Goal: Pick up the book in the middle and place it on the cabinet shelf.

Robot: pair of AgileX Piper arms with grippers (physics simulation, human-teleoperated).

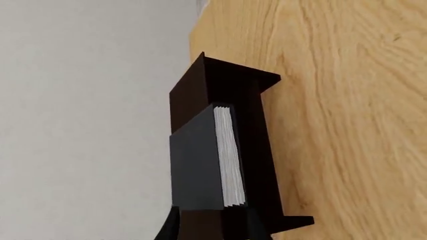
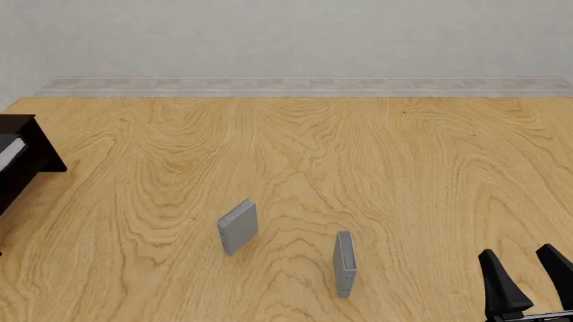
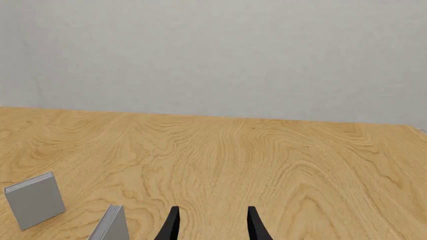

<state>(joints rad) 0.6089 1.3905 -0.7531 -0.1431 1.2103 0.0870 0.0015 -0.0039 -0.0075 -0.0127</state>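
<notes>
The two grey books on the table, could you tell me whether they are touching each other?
Apart. In the front view, bare wood grain shows between the left grey book and the right grey book; the right wrist view shows the same gap.

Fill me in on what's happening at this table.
The left end effector is open and empty, with the black book standing in the dark cabinet at the table's left edge. The right end effector sits open and idle at the near right. Two small grey books stand upright mid-table, untouched.
</notes>
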